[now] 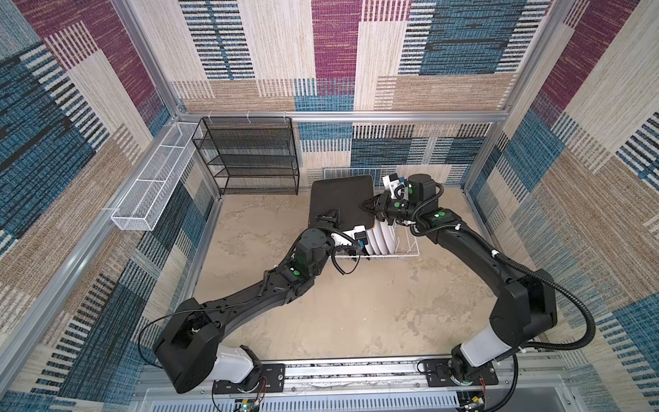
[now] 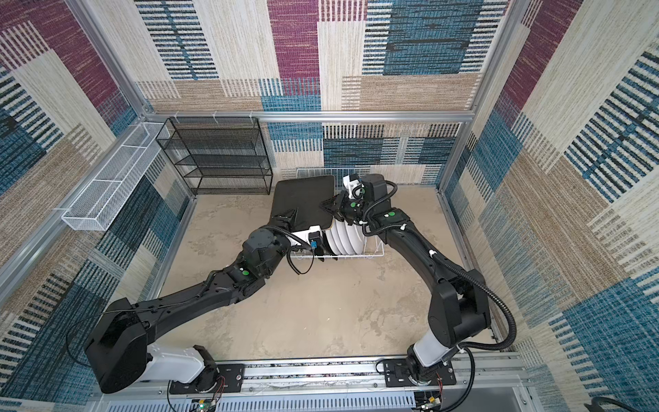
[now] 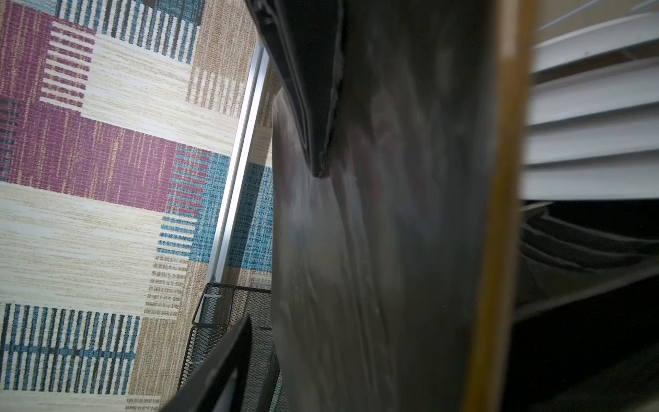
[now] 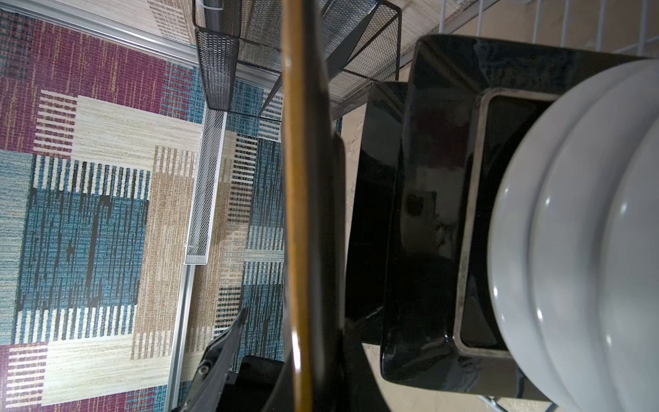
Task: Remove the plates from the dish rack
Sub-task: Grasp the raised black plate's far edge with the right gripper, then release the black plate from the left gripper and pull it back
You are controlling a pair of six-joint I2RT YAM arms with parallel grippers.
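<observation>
Unloading is just starting: the right pincer (image 1: pixel 371 207) is at a black square plate (image 1: pixel 340 198) above the rack (image 1: pixel 408 250), the left pincer (image 1: pixel 330 217) is open, and the other plates (image 1: pixel 382 236) are sitting inside.

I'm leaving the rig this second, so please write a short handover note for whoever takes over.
Left gripper is at the near edge of the lifted square plate, black back up; right gripper straddles its yellow rim. The left one is open; whether the right one is clamped cannot be told.
Two other square plates and the round white plates stand in the dish rack.
Done: nothing set down outside the rack.
Left: carry this plate out, then unload all the rest.
</observation>
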